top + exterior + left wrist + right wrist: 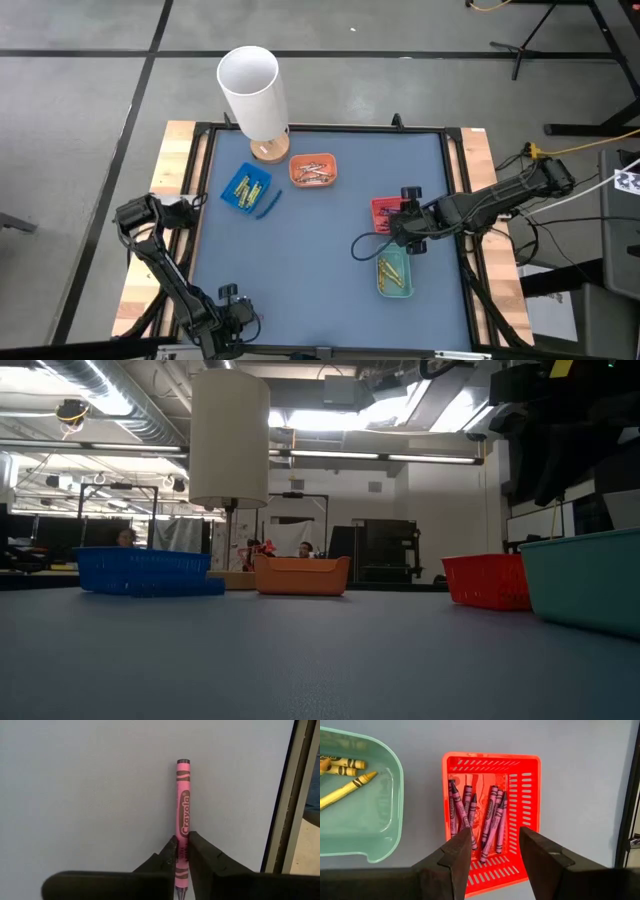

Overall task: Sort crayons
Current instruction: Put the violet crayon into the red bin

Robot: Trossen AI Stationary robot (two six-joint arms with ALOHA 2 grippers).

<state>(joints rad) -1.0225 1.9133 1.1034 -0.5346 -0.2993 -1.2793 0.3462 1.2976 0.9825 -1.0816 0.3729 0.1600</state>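
Observation:
My left gripper point(232, 318) point(183, 839) is near the table's front edge at the left, shut on a pink crayon point(183, 795). My right gripper point(402, 226) point(495, 837) is open and empty above the red tray point(525, 795). Several purple-magenta crayons point(480, 815) lie in that tray. Yellow crayons lie in the green tray point(390, 820) point(393, 272) and in the blue tray point(245, 188). The orange tray point(313, 170) holds several crayons. A blue plastic strip lies on the mat beside the blue tray. My left gripper pinches the pink crayon between its two fingers point(167, 857), on the part of its wrapped shaft point(183, 829) toward the near end. The crayon lies along the fingers and sticks out past their tips. Whether it rests on the mat or is lifted, I cannot tell.
A tall white cylinder point(250, 85) on a round wooden base stands at the table's far edge, left of middle. The blue-grey mat point(310, 260) is bare in the middle and front. A black cable point(365, 248) loops beside the green tray. A dark frame point(455, 180) borders the mat.

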